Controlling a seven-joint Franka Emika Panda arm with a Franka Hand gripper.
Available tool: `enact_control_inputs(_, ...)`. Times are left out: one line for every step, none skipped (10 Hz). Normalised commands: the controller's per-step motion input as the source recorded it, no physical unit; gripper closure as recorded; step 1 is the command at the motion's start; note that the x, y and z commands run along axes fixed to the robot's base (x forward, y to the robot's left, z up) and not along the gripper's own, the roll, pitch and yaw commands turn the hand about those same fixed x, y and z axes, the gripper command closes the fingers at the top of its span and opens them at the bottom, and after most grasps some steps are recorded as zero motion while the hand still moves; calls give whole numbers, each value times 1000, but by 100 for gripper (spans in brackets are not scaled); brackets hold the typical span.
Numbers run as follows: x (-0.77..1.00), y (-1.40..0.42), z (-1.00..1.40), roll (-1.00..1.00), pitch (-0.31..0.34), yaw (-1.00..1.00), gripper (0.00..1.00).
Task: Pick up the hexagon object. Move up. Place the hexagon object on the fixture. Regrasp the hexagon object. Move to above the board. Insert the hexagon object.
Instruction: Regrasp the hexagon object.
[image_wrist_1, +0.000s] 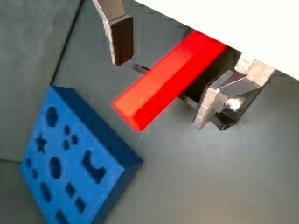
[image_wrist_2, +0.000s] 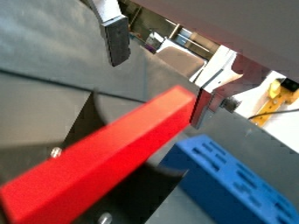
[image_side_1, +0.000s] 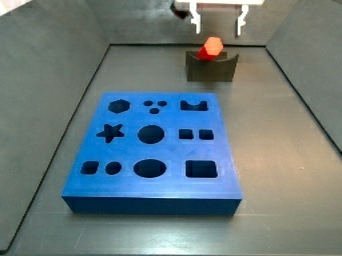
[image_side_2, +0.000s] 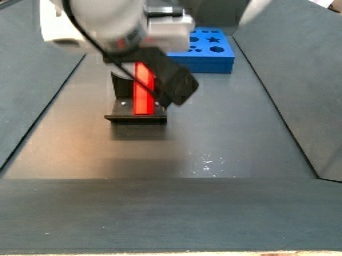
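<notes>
The hexagon object (image_side_1: 211, 47) lies in the notch on top of the fixture (image_side_1: 211, 66), a bright red-orange rod resting lengthwise across the dark block. In a side view it shows end-on as a small red face above the block; in a side view (image_side_2: 139, 82) it runs along the fixture's (image_side_2: 138, 112) top, partly hidden behind my arm.

My gripper (image_wrist_1: 177, 66) sits directly over the rod with its fingers spread wide apart, one silver plate (image_wrist_1: 115, 35) on each side of the red bar and neither one touching it. In a wrist view (image_wrist_2: 163, 61) the same gap shows: the rod (image_wrist_2: 105, 162) passes between the plates with clear space on both flanks. From the side my gripper (image_side_1: 219, 22) hangs just above the fixture, at the far end of the tray.

The board (image_side_1: 155, 152) lies flat on the floor nearer the camera, well apart from the fixture, its star, circle, square and hexagon cut-outs all open. It appears in a wrist view (image_wrist_1: 68, 166) too.

The floor (image_side_1: 287, 150) is a dull dark grey, matte, with sloping grey walls (image_side_1: 67, 90) rising on both sides like a shallow trough. In a side view a few small pale specks (image_side_2: 207, 160) mark the floor.
</notes>
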Motion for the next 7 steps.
enact_control_inputs(-30,6,1000,18,25,43,0)
enact_control_inputs(-39,9,1000,17,37,36,0)
enact_control_inputs(-43,12,816,17,49,22,0)
enact_control_inputs(-35,13,623,18,57,12,0)
enact_control_inputs(-30,15,427,18,66,1,0)
enact_control_inputs(14,-1000,649,1000,66,19,0)
enact_control_inputs(21,-1000,529,1000,66,18,0)
